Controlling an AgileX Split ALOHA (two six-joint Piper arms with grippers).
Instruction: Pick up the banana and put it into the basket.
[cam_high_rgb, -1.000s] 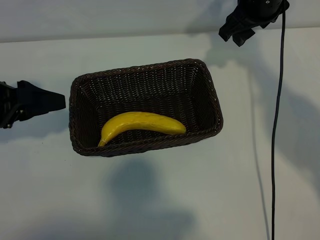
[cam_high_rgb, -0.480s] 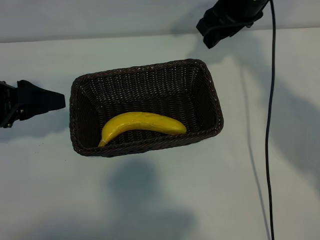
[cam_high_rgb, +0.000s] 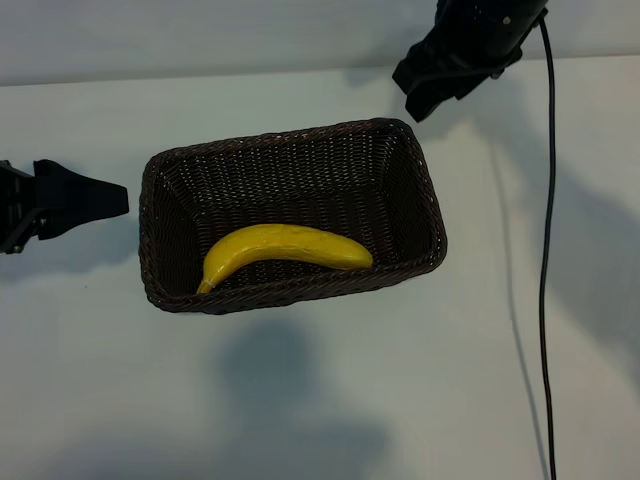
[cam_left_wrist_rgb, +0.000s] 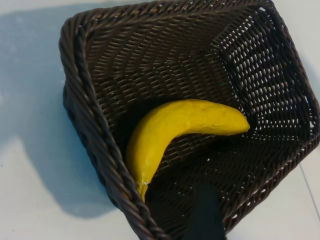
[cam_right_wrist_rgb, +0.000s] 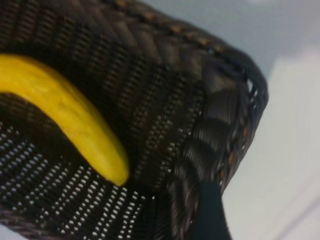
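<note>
Two claws are in view, neither grasping anything. The right claw (cam_high_rgb: 432, 88) hangs released at about one o'clock from the basket (cam_high_rgb: 428, 190), just beyond its far right corner and clear of the rim. The left claw (cam_high_rgb: 108, 200) rests released at nine o'clock, just beside the basket's left wall. The banana (cam_high_rgb: 283, 249) lies inside the basket along its near wall, on the white bench (cam_high_rgb: 320, 400).

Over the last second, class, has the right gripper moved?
Yes. In the exterior view the right gripper has shifted leftward and down in the picture, closer to the far right corner of the basket, which has stayed put.
</note>
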